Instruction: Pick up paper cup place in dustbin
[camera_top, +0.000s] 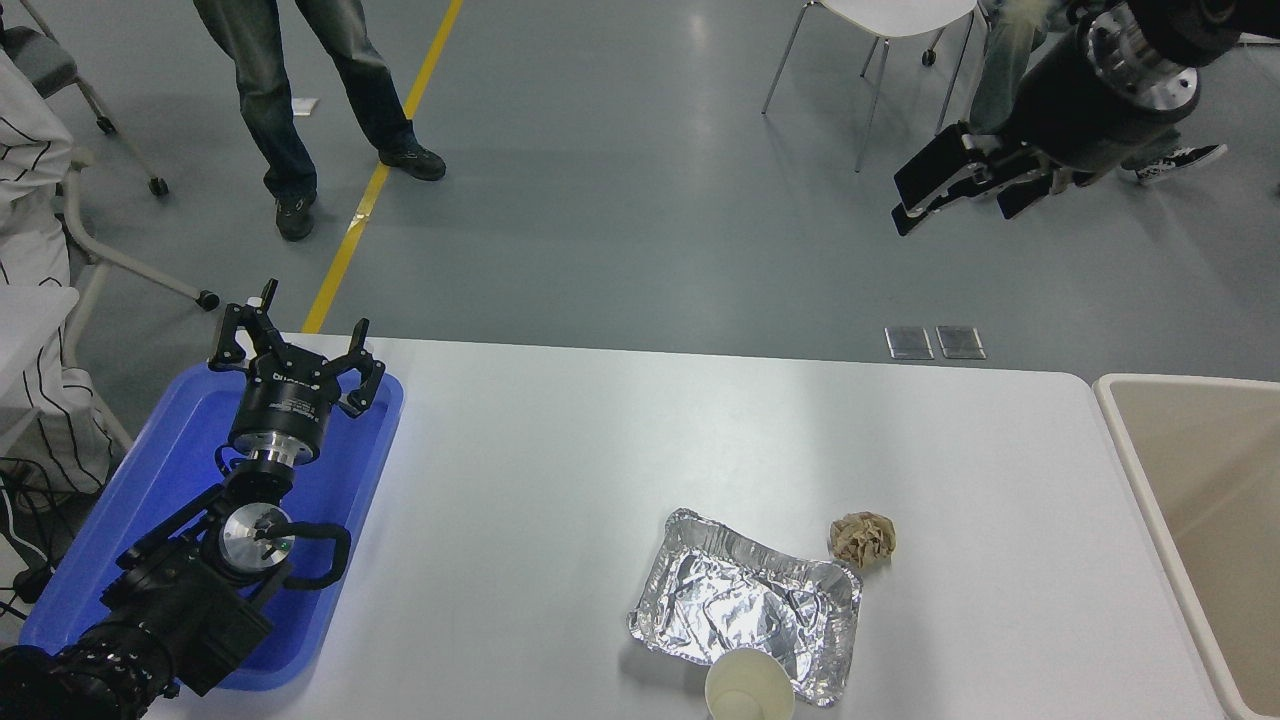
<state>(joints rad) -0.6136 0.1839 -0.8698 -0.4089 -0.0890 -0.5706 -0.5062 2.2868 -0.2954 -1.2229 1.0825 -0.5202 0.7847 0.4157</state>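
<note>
Our right pincer hangs far right beyond the counter, fingers apart, empty. Left pincer sits spread over the tray. We see the cup upright at the near edge, touching the foil; the bin stands right.

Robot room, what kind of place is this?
Probably a robot test lab or workshop: a bare grey floor with a yellow line, a plain white table set with trash to sort, and people's legs nearby beside a white chair on thin metal legs.
</note>
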